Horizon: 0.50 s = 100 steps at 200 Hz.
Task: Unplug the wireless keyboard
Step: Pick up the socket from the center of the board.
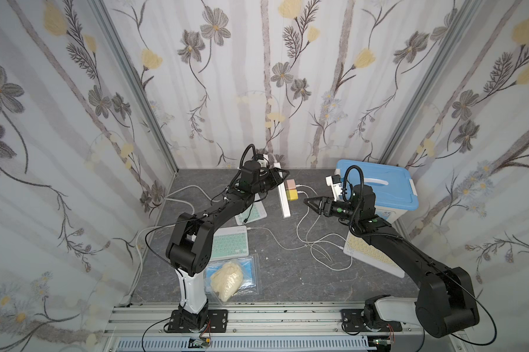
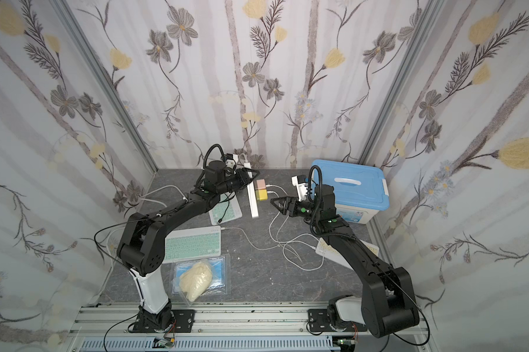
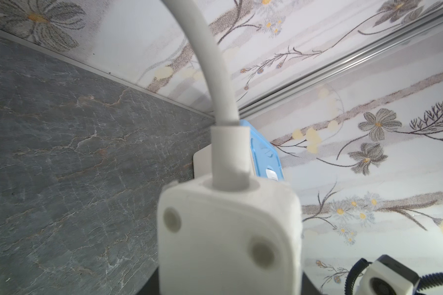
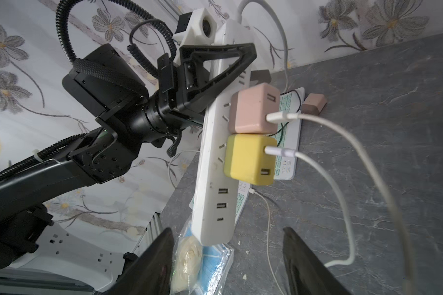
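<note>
Grey marble table (image 1: 287, 274), floral walls (image 1: 242, 91); left hand (image 1: 281, 176) seemingly grips power strip (image 1: 284, 202), right hand (image 1: 306, 201) wide.

The walls (image 1: 257, 76) are showing grey and yellow flowers on white. The table (image 1: 287, 274) is looking dark grey with thin pale cracks. The power strip (image 4: 210, 166) is looking white, with one pink charger (image 4: 251, 112) and one yellow charger (image 4: 246, 158). The keyboard (image 1: 230, 243) is showing mint green keys. The box lid (image 1: 400, 183) is looking blue.

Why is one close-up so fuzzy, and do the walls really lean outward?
Left wrist view: the power strip sits too close, so it is soft. Right wrist view: yellow charger sharp, right hand's fingers blurred. Both top views: wide lens splays the walls; even light.
</note>
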Available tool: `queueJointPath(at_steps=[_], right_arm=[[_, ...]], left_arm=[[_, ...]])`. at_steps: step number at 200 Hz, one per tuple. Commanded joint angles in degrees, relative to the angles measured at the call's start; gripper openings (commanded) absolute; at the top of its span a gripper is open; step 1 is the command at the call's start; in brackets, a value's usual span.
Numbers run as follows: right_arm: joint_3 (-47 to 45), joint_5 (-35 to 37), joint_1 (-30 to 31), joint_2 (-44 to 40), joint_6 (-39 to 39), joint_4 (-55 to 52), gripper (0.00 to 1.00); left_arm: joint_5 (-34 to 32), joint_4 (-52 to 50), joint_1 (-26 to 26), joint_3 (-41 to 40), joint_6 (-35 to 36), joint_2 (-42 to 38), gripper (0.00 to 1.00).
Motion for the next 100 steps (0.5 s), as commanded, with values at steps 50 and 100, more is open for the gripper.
queueJointPath(at_steps=[50, 100], right_arm=[[12.6, -5.4, -4.2, 9.8, -9.7, -3.8, 0.72], [19.0, -9.4, -2.5, 17.8, -12.1, -4.8, 0.73]], left_arm=[[8.9, -4.9, 0.3, 4.0, 7.9, -1.3, 0.0], [9.0, -3.8, 0.4, 5.1, 6.6, 0.1, 0.0]])
